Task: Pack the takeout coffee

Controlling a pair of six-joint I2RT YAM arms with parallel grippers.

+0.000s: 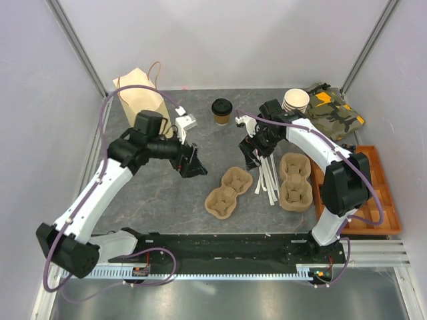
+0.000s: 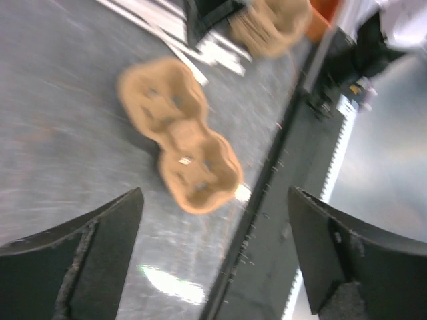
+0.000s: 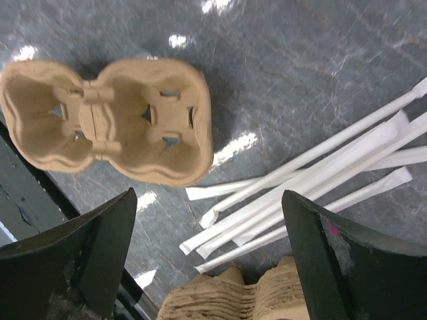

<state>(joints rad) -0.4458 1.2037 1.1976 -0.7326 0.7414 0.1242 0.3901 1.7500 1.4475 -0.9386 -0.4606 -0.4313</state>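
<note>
At the far middle of the grey table (image 1: 153, 200): the takeout coffee (image 1: 221, 111), upright, black lid on, brown paper below. Stands alone, touched by nothing, with a brown paper bag (image 1: 140, 100) to its left and a stack of lidless cups (image 1: 295, 101) to its right. Shows in neither wrist view.

Nearer than the coffee and to its left: the left gripper (image 1: 193, 163), well apart from the cup. Jaws spread wide, nothing between them. Hangs over bare table just left of a single pulp cup carrier (image 1: 229, 191), both wells empty. Left wrist view blurred, yet with the same carrier plain beyond the parted fingers (image 2: 100, 247).

Nearer than the coffee and to its right: the right gripper (image 3: 208, 197), likewise released, jaws far apart and gripping nothing. Below it, a loose bundle of white wrapped straws (image 3: 320, 173), lying between the single carrier and a stack of carriers (image 1: 295, 181).

Farther out: a camouflage bag (image 1: 333, 110) to the right of the lidless cups, and an orange tray (image 1: 381, 200) along the right edge.
</note>
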